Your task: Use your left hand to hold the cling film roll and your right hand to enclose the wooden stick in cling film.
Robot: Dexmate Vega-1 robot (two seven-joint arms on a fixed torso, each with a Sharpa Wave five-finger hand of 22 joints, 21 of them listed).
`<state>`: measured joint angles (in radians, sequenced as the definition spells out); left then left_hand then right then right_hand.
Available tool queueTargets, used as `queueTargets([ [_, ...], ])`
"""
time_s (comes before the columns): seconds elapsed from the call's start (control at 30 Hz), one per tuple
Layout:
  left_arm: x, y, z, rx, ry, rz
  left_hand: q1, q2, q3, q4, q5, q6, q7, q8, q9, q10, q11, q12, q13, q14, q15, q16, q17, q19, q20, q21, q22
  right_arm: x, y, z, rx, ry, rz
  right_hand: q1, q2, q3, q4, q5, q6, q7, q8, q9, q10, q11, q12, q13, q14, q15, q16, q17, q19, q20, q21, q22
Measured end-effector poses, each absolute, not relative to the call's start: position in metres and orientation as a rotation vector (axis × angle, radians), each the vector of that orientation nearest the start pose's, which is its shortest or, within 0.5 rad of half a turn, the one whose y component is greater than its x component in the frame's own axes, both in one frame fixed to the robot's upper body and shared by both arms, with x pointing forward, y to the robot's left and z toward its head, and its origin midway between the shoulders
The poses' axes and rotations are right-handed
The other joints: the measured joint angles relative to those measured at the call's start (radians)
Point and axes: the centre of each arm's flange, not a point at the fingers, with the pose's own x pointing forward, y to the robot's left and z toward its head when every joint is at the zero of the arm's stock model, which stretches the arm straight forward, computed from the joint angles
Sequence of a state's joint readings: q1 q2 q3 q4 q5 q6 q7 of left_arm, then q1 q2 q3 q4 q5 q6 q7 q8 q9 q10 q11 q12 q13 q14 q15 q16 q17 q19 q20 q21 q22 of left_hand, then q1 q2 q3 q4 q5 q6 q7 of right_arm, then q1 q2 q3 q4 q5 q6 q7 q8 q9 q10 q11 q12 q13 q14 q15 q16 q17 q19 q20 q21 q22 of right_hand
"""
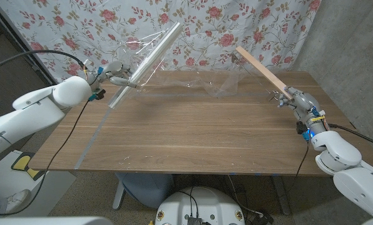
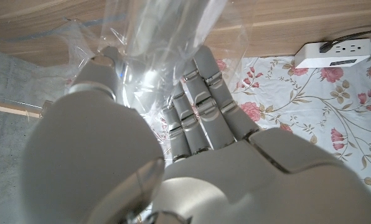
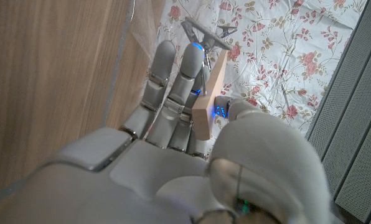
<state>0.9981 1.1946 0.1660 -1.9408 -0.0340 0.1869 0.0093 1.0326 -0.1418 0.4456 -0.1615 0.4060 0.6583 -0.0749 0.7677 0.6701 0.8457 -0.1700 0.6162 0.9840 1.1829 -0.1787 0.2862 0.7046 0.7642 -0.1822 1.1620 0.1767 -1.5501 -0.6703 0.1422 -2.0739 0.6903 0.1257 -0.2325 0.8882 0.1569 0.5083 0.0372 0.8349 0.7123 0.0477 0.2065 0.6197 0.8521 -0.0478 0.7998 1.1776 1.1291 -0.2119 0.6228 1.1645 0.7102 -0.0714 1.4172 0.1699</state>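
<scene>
My left hand [image 1: 111, 73] grips the cling film roll [image 1: 146, 56] near its lower end at the table's back left; the clear roll slants up toward the curtain. In the left wrist view the fingers [image 2: 198, 106] wrap the roll [image 2: 167, 37]. A sheet of film [image 1: 193, 84] stretches from the roll across the back of the table toward the wooden stick [image 1: 261, 67]. My right hand [image 1: 297, 100] holds the stick by its near end at the right edge, its far end raised toward the curtain. The right wrist view shows the stick's end [image 3: 207, 102] between thumb and fingers.
The wooden table [image 1: 193, 140] has a bare middle and front. A floral curtain [image 1: 236, 25] hangs close behind. A thin strip [image 1: 92, 134] lies along the table's left side. A white power strip [image 2: 332, 53] sits beyond the table in the left wrist view.
</scene>
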Motion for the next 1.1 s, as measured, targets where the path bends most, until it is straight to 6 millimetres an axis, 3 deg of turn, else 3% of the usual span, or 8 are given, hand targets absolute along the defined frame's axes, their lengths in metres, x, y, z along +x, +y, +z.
queueTargets([
  [1.1,0.534,0.369,0.12,1.17,-0.537,0.1,0.003,-0.003,0.0,0.0,-0.008,0.003,0.003,-0.005,-0.011,0.005,0.005,-0.011,0.005,0.005,0.005,-0.014,0.009,-0.011,0.0,0.015,0.0,0.45,-0.398,-0.055,0.089,-0.62,-0.088,0.0,0.0,0.0,0.0,0.0,0.0,0.0,0.004,-0.001,0.0,0.0,0.003,0.005,0.0,0.004,0.0,0.002,0.0,0.0,0.0,0.0],
])
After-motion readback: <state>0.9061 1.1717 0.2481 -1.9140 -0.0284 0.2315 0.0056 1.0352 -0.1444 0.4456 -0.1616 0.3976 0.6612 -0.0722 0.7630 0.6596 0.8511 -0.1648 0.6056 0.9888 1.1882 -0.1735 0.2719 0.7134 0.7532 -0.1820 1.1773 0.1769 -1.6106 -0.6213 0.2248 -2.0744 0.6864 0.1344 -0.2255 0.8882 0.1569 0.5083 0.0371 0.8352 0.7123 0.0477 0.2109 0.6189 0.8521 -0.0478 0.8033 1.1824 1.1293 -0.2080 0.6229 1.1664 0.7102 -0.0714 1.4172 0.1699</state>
